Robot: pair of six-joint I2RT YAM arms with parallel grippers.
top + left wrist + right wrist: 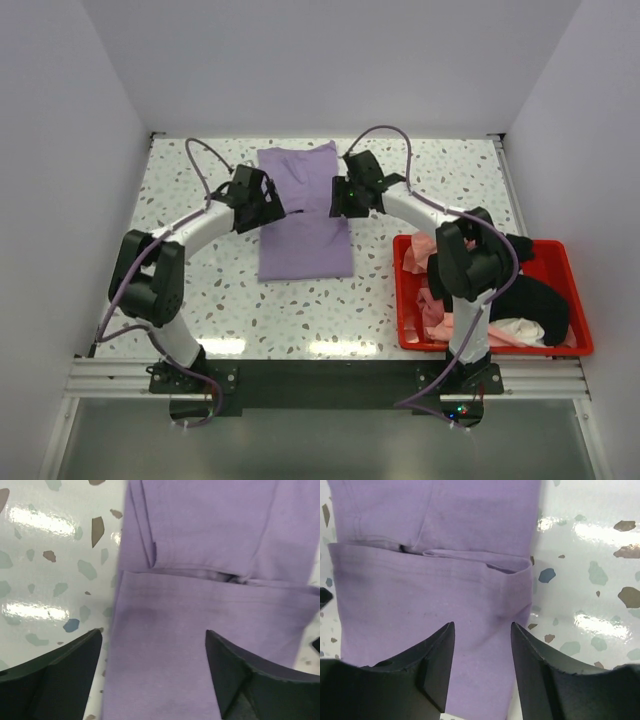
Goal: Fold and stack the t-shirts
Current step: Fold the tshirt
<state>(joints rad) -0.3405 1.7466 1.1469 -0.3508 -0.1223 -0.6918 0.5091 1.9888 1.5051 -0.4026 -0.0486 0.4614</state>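
One camera sits above and behind my bases, looking down over the whole table [220, 290]. My wrist cameras look down from close, both catching the folded lavender t-shirt [210, 630].

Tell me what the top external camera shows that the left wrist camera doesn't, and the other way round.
Only the top external view: the red bin at the right, holding a salmon-pink shirt, a black shirt and a white shirt, plus the right gripper over the lavender t-shirt's right edge.
Only the left wrist view: close up, a folded edge across the cloth, and the left gripper open, straddling the shirt's left edge.
Both: the lavender t-shirt lying on the speckled table, and the left gripper.
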